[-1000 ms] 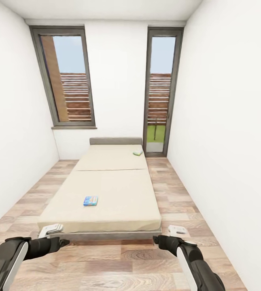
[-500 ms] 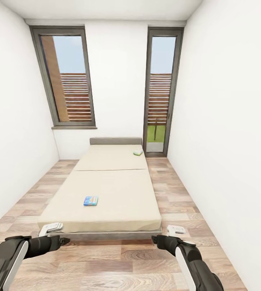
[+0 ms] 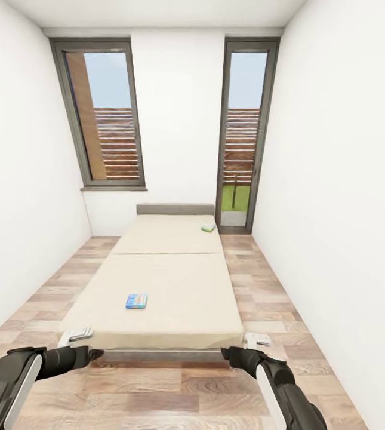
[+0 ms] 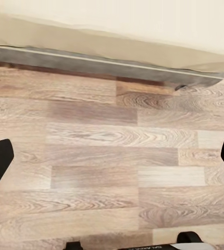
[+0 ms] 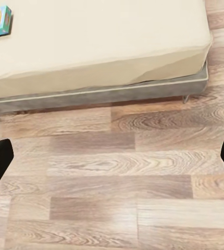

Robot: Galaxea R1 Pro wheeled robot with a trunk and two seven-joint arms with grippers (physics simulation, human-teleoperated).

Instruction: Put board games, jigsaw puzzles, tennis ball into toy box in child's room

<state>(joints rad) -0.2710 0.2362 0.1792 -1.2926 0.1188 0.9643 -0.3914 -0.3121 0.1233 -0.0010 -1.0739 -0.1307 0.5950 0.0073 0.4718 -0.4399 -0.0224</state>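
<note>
Both grippers, left [image 3: 76, 337] and right [image 3: 256, 340], hang spread and empty over the floor [image 3: 174, 388]; the bed [image 3: 162, 286] lies just ahead, a game [image 3: 136, 301] nearer the left one.

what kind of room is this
Probably a bedroom, likely a child's: a low bed with a beige mattress, two board games lying on it, tall grey-framed windows and a wood-plank floor.

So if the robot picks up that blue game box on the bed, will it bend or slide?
The near board game looks like a thin flat box, so it probably stays stiff and feels light. Lying flat on the soft beige bed, it shouldn't roll, but its low edges may be hard to grab and it might slide when nudged.
</note>
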